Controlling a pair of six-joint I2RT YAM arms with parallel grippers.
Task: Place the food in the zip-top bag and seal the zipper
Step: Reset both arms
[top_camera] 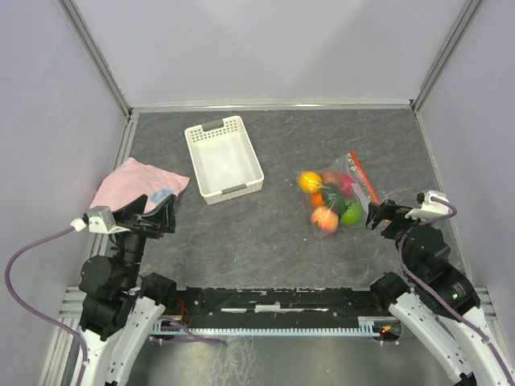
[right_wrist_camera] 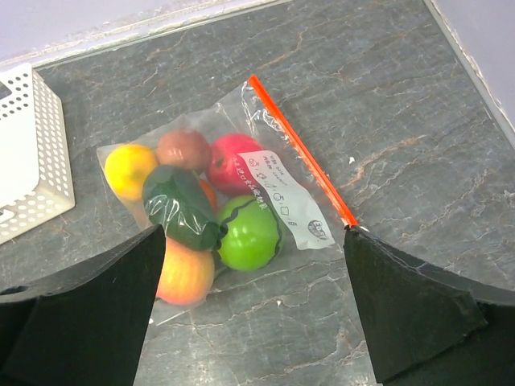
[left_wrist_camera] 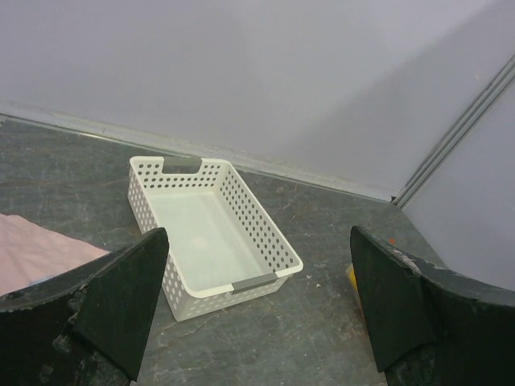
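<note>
Orange-red, the zipper (top_camera: 364, 177) is running along the right edge of the zip-top bag (top_camera: 334, 197), its long axis slanting from about eleven o'clock down to five o'clock in the overhead view. The bag is lying flat on the right half of the worktop (top_camera: 282, 249), and the food (right_wrist_camera: 249, 233) is sitting bunched inside it, to the left of the strip.

The right claw (top_camera: 376, 215) is hovering released, jaws wide and gripping nothing. The zipper's near end is lying just beside one of its fingers, and the bag's body is spreading away toward ten o'clock. I cannot tell whether the strip is pressed shut along its length. The left claw (top_camera: 157, 211) is also hanging released, well apart at nine o'clock over the pink cloth (top_camera: 133, 185). So I judge any pinch along the strip is falling to the right arm, working away from its own end.
</note>
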